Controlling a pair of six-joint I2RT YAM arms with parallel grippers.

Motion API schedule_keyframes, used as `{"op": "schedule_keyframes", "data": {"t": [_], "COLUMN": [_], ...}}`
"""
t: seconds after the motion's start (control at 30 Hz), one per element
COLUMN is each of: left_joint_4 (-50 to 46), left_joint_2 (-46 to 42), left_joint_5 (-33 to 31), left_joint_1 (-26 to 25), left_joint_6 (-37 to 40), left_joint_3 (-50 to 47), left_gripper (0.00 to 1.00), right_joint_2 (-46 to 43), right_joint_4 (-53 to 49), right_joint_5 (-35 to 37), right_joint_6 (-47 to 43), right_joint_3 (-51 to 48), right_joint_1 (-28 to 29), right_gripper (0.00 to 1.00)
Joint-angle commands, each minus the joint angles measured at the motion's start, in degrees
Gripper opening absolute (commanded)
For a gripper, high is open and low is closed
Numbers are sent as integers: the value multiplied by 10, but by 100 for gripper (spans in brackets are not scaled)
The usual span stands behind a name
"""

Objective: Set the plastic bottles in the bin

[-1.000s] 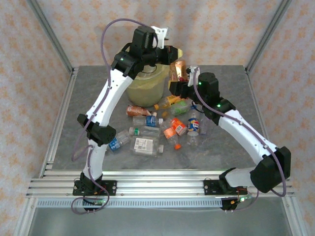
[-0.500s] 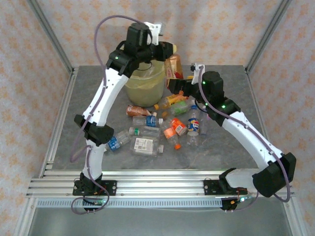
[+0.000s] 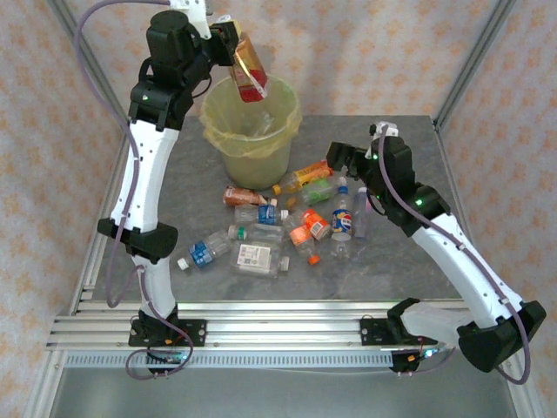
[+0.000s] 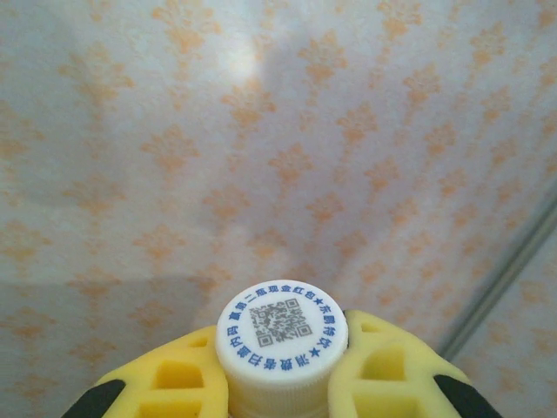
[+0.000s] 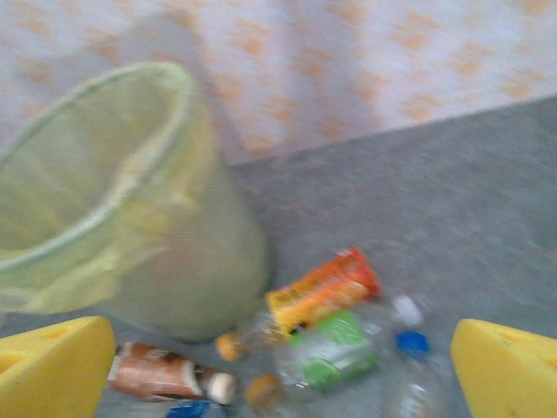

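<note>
The tabletop (image 3: 409, 261) carries the bin (image 3: 252, 161) toward its far side, and the loose bottles (image 3: 300, 222) lie scattered just in front of it, between the two arms. The left tool (image 3: 228, 42) is lifted high above the bin, clamped on the neck of one orange-labelled bottle (image 3: 250, 70) that hangs tilted below it. The right tool (image 3: 341, 161) hovers high beside the pile, its jaws spread wide and holding nothing; its wrist view looks across the pile to the bin. The main risk, as I judge it, is the drop: from that height a light bottle can strike the rim and bounce back onto the tabletop or off it, and a tilted bottle falls less predictably. A hard hit could also nudge the light bin or tug its bag. The right tool, if it goes down among crowded bottles, could roll some of them away or pinch two at once. From overhead it is hard to tell whether the bottle sits squarely over the opening or over the far rim. The left wrist view gives no help, showing a white cap (image 4: 281, 326) between yellow fingers (image 4: 392, 370) against the wall. The right wrist view is blurred, the clear bottles are hard to count, and what lies inside the bin cannot be made out.
</note>
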Motion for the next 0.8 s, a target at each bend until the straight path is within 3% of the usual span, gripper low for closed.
{"op": "schedule_keyframes", "data": {"t": [0.0, 0.23, 0.43, 0.5, 0.67, 0.77], "left_joint_4": [21, 7, -27, -46, -79, -88], "left_joint_2": [27, 101, 148, 160, 177, 177], "left_joint_5": [-62, -82, -96, -105, -122, -124], "left_joint_1": [7, 8, 8, 8, 8, 8], "left_joint_6": [51, 93, 110, 114, 126, 129], "left_joint_3": [9, 30, 30, 30, 27, 26], "left_gripper": [0, 0, 4, 16, 56, 70], "right_joint_2": [5, 30, 49, 48, 48, 49], "right_joint_4": [-121, -216, -256, -258, -243, -229], "right_joint_5": [118, 179, 183, 174, 138, 113], "right_joint_6": [58, 88, 114, 120, 126, 127], "right_joint_3": [24, 35, 22, 11, -22, -42], "right_joint_1": [2, 2, -17, -28, -56, -67], "right_gripper": [99, 99, 99, 99, 99, 99]}}
